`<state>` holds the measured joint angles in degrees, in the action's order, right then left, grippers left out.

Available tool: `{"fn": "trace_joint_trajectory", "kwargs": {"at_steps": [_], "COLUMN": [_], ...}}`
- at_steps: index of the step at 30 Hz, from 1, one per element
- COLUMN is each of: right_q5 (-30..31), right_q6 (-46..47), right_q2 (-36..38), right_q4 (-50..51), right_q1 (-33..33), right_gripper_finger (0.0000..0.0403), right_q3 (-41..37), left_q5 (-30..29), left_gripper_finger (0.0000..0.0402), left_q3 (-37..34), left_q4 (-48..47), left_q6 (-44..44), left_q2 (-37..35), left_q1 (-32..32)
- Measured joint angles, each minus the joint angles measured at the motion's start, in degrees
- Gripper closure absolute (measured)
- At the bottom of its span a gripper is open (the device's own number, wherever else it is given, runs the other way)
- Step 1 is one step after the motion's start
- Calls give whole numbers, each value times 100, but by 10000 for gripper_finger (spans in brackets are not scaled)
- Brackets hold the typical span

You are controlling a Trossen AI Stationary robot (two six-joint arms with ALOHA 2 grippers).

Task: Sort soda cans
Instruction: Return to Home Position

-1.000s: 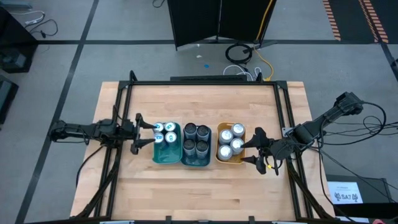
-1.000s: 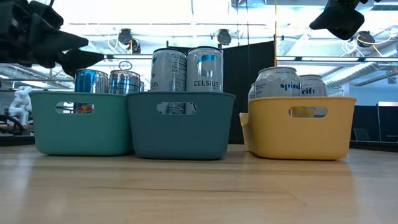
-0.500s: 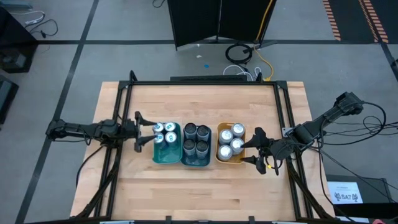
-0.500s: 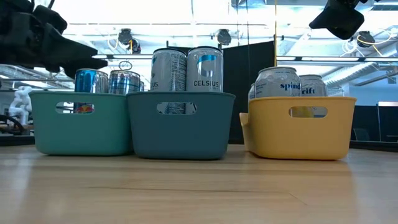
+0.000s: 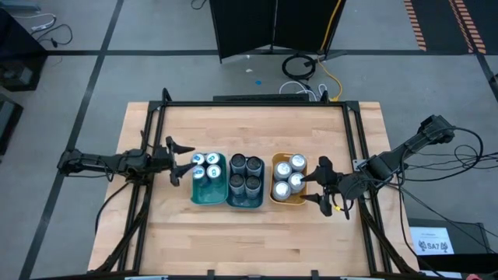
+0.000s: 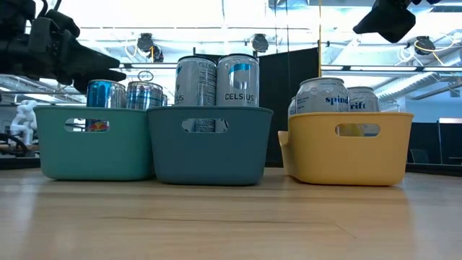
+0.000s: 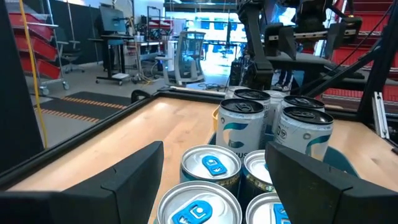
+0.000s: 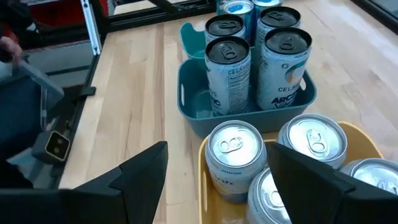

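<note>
Cans (image 5: 245,175) fill three bins (image 6: 209,155) — left pincer (image 5: 184,160) and right pincer (image 5: 314,183) flank them, both spread wide, empty.

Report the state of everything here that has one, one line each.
teal bin: holds four blue-tab cans, all upright.
middle bin: holds four tall cans, all upright.
yellow bin: holds four silver cans, all upright.
left gripper: jaws open, empty, beside the teal bin.
right gripper: jaws open, empty, beside the yellow bin.
</note>
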<state>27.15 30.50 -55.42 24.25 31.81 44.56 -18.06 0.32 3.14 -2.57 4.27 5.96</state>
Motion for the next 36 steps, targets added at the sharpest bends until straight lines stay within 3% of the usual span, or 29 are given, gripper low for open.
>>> {"fn": "trace_joint_trajectory", "kwargs": {"at_steps": [15, 21, 27, 31, 36], "right_q5": [-27, -494, -1570, -2141, -2151], "right_q6": [-922, -1635, -2252, -2391, -2289], "right_q2": [309, 1587, 3136, 3922, 4779], "right_q4": [558, -251, -1443, -1582, -1624], "right_q1": [-287, -817, -1536, -2055, -2351], "right_gripper_finger": [133, 133, 133, 133, 133], "right_q3": [-254, -1381, -2545, -3051, -3376], "left_q5": [9, 15, 17, 19, 20], "left_gripper_finger": [111, 111, 111, 111, 111], "left_q3": [-2, -2, -2, -4, -4], "left_q4": [0, 0, 0, 0, 0], "left_q6": [-2, -2, -4, -4, -4], "left_q2": [0, 0, 0, 0, 0], "left_q1": [0, 0, 0, 0, 0]}}
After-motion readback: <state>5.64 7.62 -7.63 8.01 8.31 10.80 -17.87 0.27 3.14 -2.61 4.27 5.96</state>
